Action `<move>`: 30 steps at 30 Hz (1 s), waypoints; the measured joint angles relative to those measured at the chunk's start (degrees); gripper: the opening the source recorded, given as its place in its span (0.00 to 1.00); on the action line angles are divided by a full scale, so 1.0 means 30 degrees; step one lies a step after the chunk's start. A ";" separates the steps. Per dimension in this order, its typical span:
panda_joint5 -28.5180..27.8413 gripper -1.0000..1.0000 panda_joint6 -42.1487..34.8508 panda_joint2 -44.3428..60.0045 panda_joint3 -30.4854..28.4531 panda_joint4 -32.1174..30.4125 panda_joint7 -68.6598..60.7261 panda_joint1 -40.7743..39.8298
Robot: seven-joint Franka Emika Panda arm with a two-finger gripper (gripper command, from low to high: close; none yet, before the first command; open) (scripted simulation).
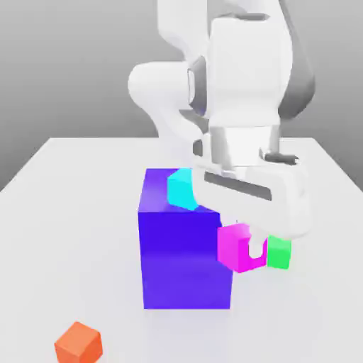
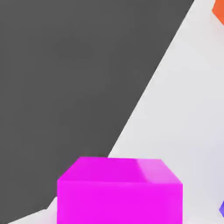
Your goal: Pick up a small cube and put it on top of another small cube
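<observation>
The small magenta cube [image 1: 235,248] sits between the fingers of my gripper [image 1: 249,248], which is shut on it. One white finger [image 1: 256,244] shows against the cube's front face. The cube is in front of the big blue-purple block's right edge, and I cannot tell whether it is off the table. In the hand view the magenta cube [image 2: 119,192] is very close to the camera. The small green cube [image 1: 279,253] is just past the magenta one toward the exterior view's right, partly covered by it and the hand.
A big blue-purple block [image 1: 186,255] stands mid-table with a cyan cube [image 1: 181,188] on its top near the front edge. An orange cube [image 1: 78,342] lies near the front on the exterior view's left; the orange cube [image 2: 219,11] also shows in the hand view. The white table [image 1: 71,213] spreads around them.
</observation>
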 joint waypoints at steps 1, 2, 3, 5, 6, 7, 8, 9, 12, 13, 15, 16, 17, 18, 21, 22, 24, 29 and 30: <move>-0.0037 0.00 0.0013 -0.0353 0.0740 -0.0545 0.0849 0.0435; -0.0085 0.00 0.0043 -0.0691 0.1467 -0.1095 0.1700 0.0873; -0.0118 0.00 0.0085 -0.1017 0.2205 -0.1646 0.2530 0.1274; -0.0021 0.00 0.0164 -0.1604 0.3447 -0.2719 0.3968 0.2079; 0.0454 0.00 0.0096 -0.1795 0.3582 -0.3155 0.4167 0.2560; 0.1074 0.00 -0.0014 -0.1952 0.3572 -0.3555 0.4194 0.3056; 0.1750 0.00 -0.0149 -0.2087 0.3474 -0.3934 0.4145 0.3571; 0.2451 0.00 -0.0303 -0.2208 0.3341 -0.4300 0.4060 0.4088; 0.4567 0.00 -0.0832 -0.2529 0.2928 -0.5354 0.3762 0.5587; 0.5158 0.00 -0.0995 -0.2598 0.2822 -0.5659 0.3702 0.6002; 0.5204 0.00 -0.0924 -0.2384 0.2917 -0.5832 0.3925 0.5985; 0.5001 0.00 -0.0783 -0.2188 0.3024 -0.5834 0.4104 0.5814; 0.4741 0.00 -0.0599 -0.1957 0.3146 -0.5819 0.4300 0.5607; 0.4460 0.00 -0.0378 -0.1700 0.3281 -0.5796 0.4499 0.5378; 0.3499 0.00 0.0444 -0.0802 0.3665 -0.5733 0.5159 0.4701; 0.3161 0.00 0.0764 -0.0467 0.3798 -0.5720 0.5388 0.4473; 0.2475 0.00 0.1455 0.0250 0.4075 -0.5705 0.5855 0.4010; 0.0124 0.00 0.3457 0.2315 0.4491 -0.5761 0.7464 0.2979; -0.0508 0.00 0.3883 0.2770 0.4458 -0.5785 0.7896 0.2798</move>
